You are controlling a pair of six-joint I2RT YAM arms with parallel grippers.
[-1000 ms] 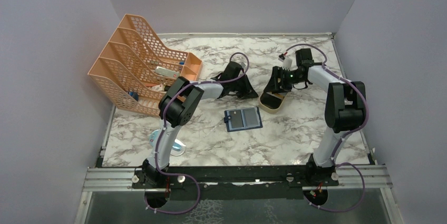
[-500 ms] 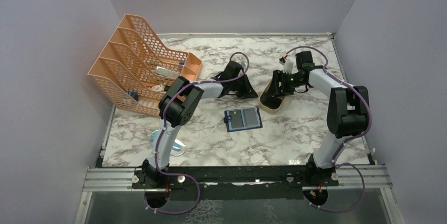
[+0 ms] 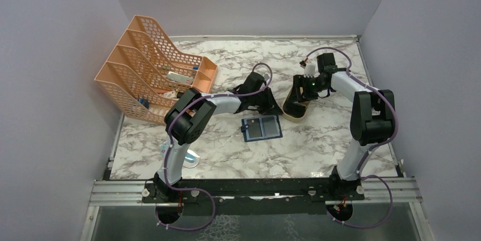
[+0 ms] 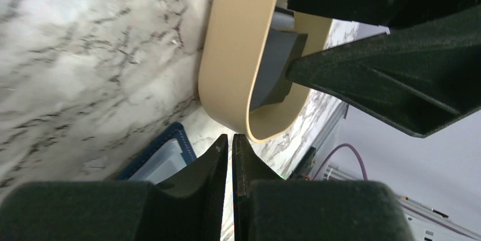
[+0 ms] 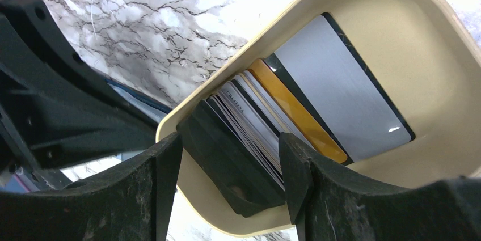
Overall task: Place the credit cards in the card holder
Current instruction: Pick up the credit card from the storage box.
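The credit cards lie fanned in a tan oval tray: a grey card, a yellow-gold card and pale cards over a dark one. My right gripper is open, its fingers on either side of the stack's near end. The navy card holder lies open on the table, left of the tray. My left gripper is shut on nothing, its tips at the tray's rounded end, by the holder's corner.
An orange mesh file rack stands at the back left with small items in it. A pale round object lies near the left arm's base. Grey walls close in the marble table on three sides.
The left arm has moved its gripper nearer, up to the tray's end. The right gripper has shifted slightly over the tray. The card holder has stayed put.
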